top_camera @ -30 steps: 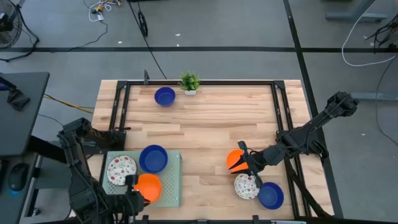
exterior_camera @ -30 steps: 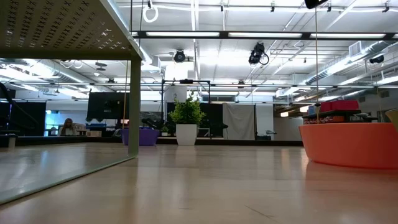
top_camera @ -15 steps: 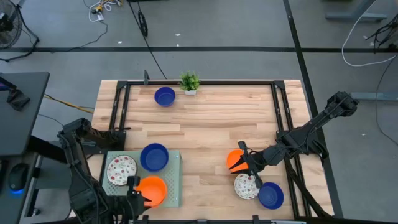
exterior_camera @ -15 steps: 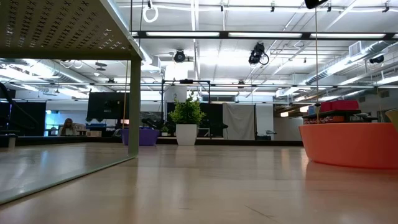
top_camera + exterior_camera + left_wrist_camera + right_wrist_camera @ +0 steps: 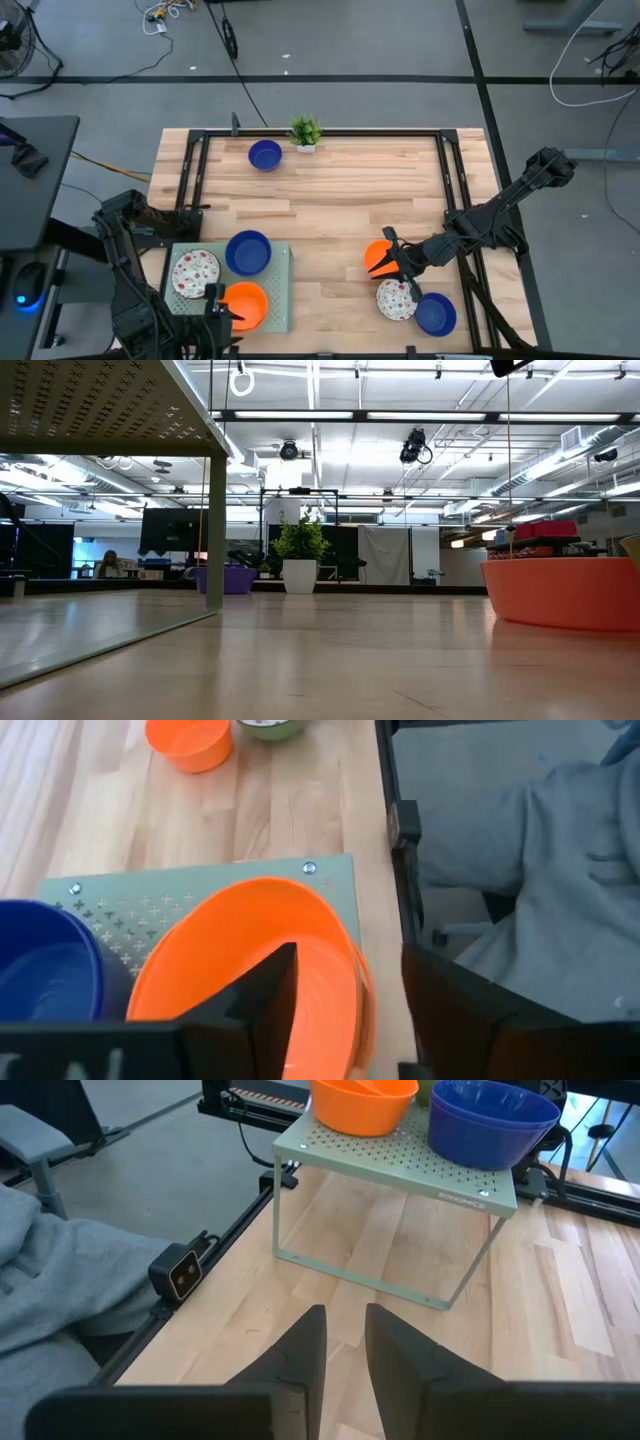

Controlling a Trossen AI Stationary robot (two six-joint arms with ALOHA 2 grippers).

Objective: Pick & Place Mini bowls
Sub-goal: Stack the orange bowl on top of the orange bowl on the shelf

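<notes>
Left claw (image 5: 345,1010) spread apart astride the rim of the orange bowl (image 5: 243,303) resting on the green tray (image 5: 281,300). Right claw (image 5: 398,268), narrowly parted, empty, hovers among three tabletop bowls; orange bowl nearest.

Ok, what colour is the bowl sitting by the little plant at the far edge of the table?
Dark blue. The bowl beside the plant shows best in the high view.

pale green perforated tray (image 5: 281,290) carries an orange bowl (image 5: 243,303), a dark blue bowl (image 5: 247,253), a white red-speckled bowl (image 5: 194,272). light wood table (image 5: 340,200), green plant (image 5: 305,131), black arms.
</notes>
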